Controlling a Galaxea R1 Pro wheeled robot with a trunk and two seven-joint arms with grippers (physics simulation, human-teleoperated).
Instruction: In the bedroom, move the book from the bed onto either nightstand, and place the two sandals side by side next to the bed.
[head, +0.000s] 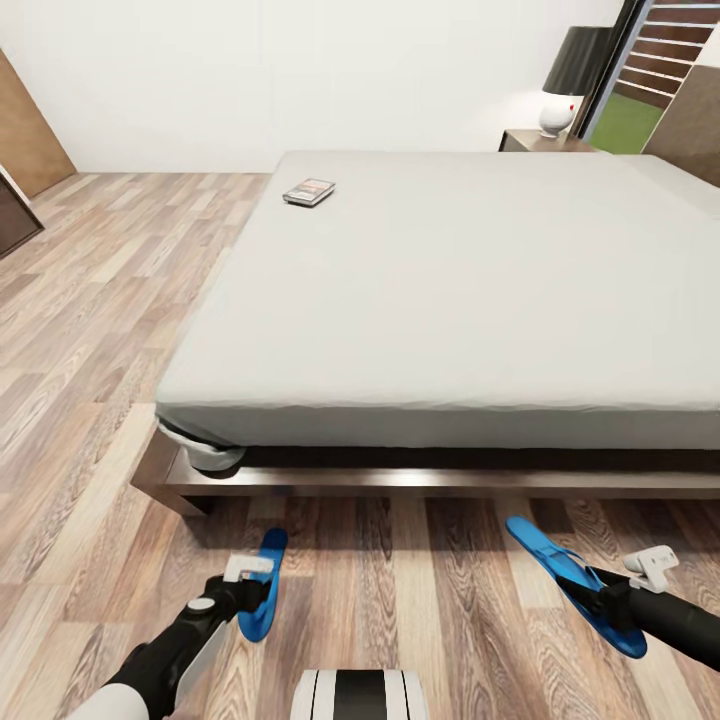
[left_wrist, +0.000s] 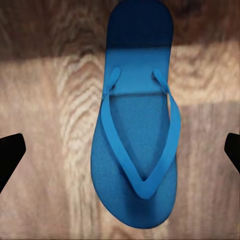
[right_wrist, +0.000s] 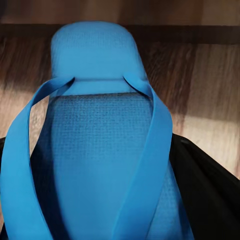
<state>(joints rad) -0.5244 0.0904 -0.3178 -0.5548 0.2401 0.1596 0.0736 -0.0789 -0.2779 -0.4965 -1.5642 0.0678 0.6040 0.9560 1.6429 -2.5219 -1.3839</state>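
1. My right gripper (head: 612, 600) is clamped on the right sandal (head: 570, 580), which sits between its dark fingers (right_wrist: 210, 195) in the right wrist view; from the head camera the sandal looks tilted above the plank floor (head: 90, 300), though I cannot tell whether any part of it touches.
2. My left gripper (head: 262, 590) is spread wide above the left sandal (head: 262, 585), its 2 fingertips (left_wrist: 10, 150) well clear of the sole on either side.
3. That sandal lies flat on the floor, straps up, near the bed's corner.
4. The 2 sandals are well apart, both near the long side of the bed (head: 450, 300).
5. The book (head: 308, 191) rests on the off-white mattress near its far left corner.
6. Beyond the bed, a nightstand (head: 545, 141) carries a lamp (head: 572, 80) with a dark shade.
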